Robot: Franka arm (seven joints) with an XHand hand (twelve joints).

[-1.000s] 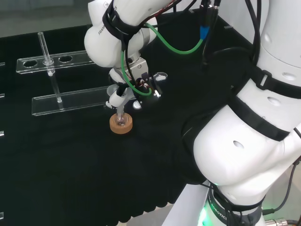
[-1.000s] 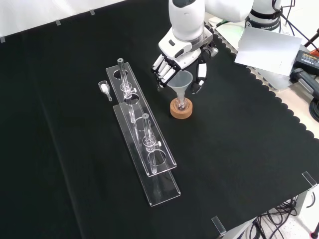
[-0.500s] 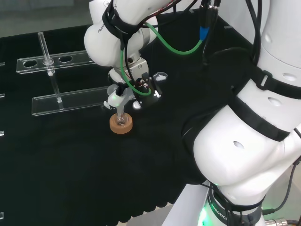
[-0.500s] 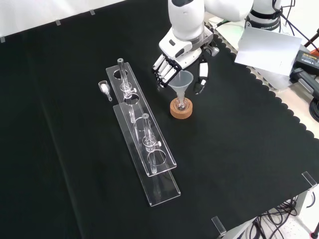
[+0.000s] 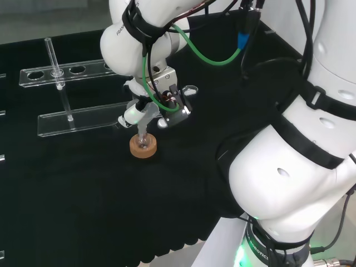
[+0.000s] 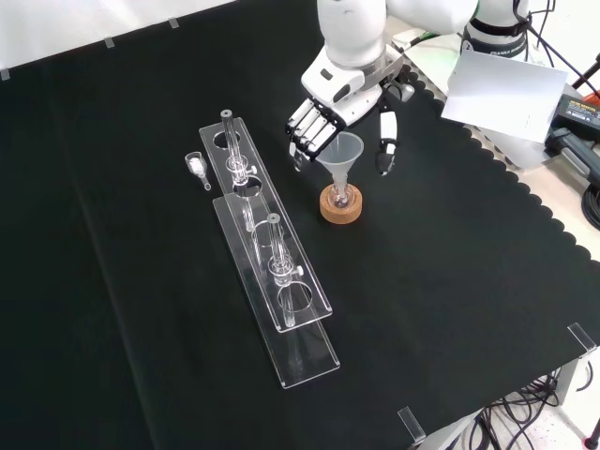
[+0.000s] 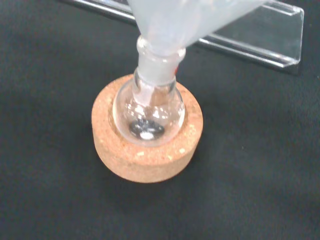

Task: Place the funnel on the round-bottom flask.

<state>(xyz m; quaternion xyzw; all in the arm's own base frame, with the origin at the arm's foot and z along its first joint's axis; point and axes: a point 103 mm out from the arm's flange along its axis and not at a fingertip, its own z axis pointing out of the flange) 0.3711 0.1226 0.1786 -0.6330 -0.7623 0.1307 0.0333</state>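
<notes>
Funnel (image 7: 195, 20) blurred and cut off at the wrist view's edge, rim out of frame. In the head view, funnel cone half-hidden behind the hand (image 5: 167, 103); flask (image 5: 143, 143) too small to make out.

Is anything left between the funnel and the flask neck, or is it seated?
Nothing visible stands between them. The funnel stem already runs down into the neck of the round-bottom flask on its cork ring. The hand is open around the cone, fingers apart from it.

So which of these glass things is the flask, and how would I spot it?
Find the long clear rack running down the black cloth in the front view. Just right of it sits a cork ring. The round-bottom flask rests in that ring, the one vessel with a funnel in its neck.
</notes>
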